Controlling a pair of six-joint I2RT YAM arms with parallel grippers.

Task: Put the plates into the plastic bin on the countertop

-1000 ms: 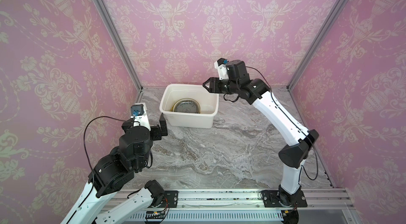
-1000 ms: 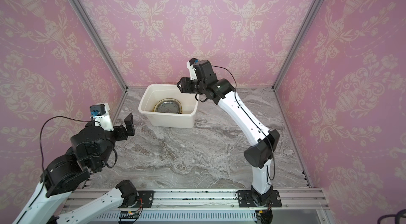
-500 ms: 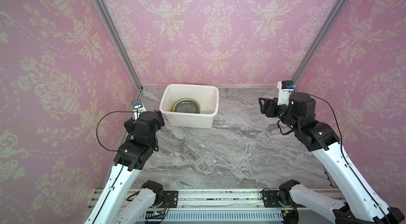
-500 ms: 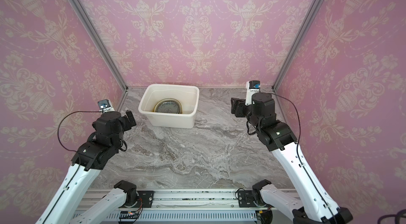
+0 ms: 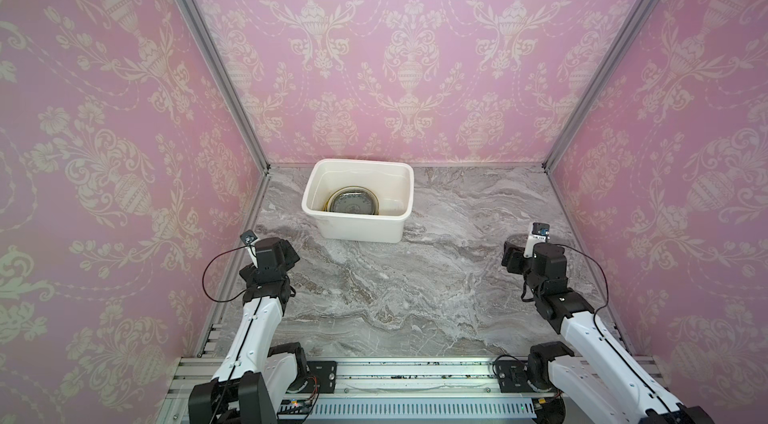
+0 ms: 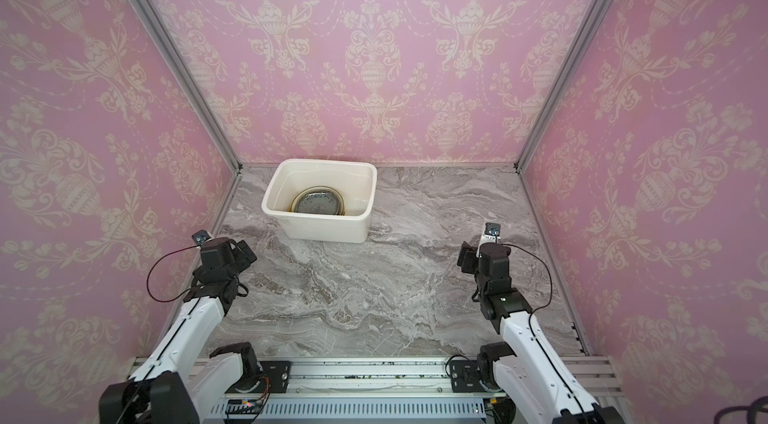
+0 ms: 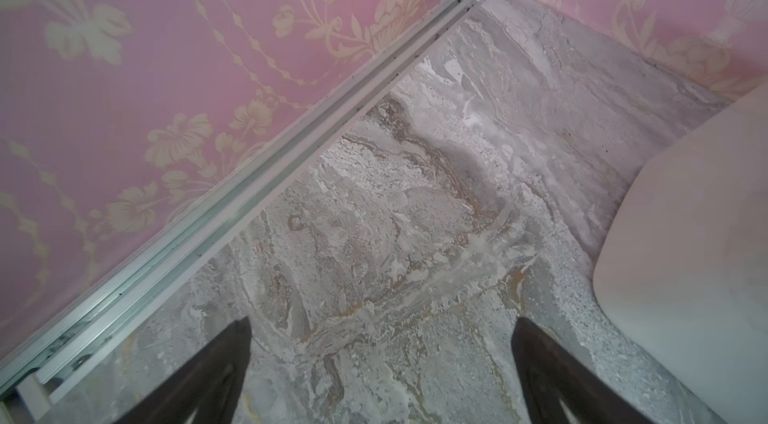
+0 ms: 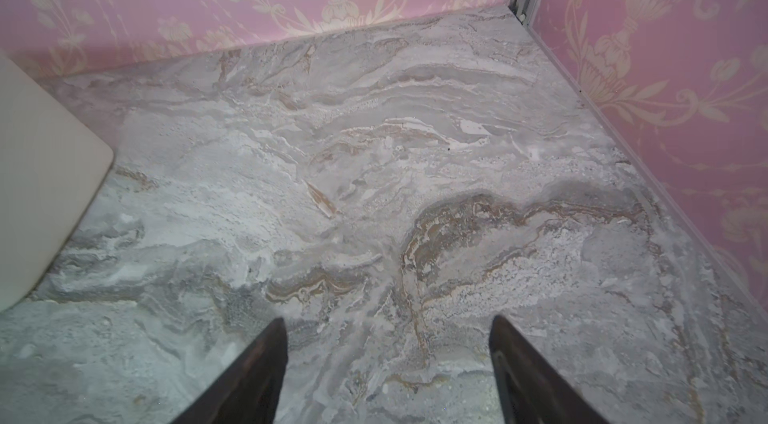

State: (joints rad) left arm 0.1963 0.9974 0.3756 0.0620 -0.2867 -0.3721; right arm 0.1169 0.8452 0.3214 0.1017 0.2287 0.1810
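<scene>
The plastic bin [image 5: 357,228] [image 6: 320,227] stands at the back left of the countertop [image 5: 415,284] [image 6: 374,289]. Stacked plates [image 5: 352,203] [image 6: 318,203] lie inside it, the top one grey-blue patterned over a yellow rim. My left gripper [image 5: 291,253] [image 6: 246,253] [image 7: 382,322] hovers open and empty near the left wall, in front of the bin. My right gripper [image 5: 512,255] [image 6: 466,255] [image 8: 388,320] hovers open and empty at the right side, well away from the bin. A bin corner shows in the left wrist view [image 7: 685,255] and the right wrist view [image 8: 41,193].
Pink patterned walls close off the left, back and right. An aluminium rail [image 7: 249,193] runs along the left edge of the marble. The arm bases sit on a metal rail [image 5: 395,376] at the front edge.
My right arm has pulled back from above the bin to the front right, and its jaws have widened. My left arm has swung lower and forward by the left wall.
</scene>
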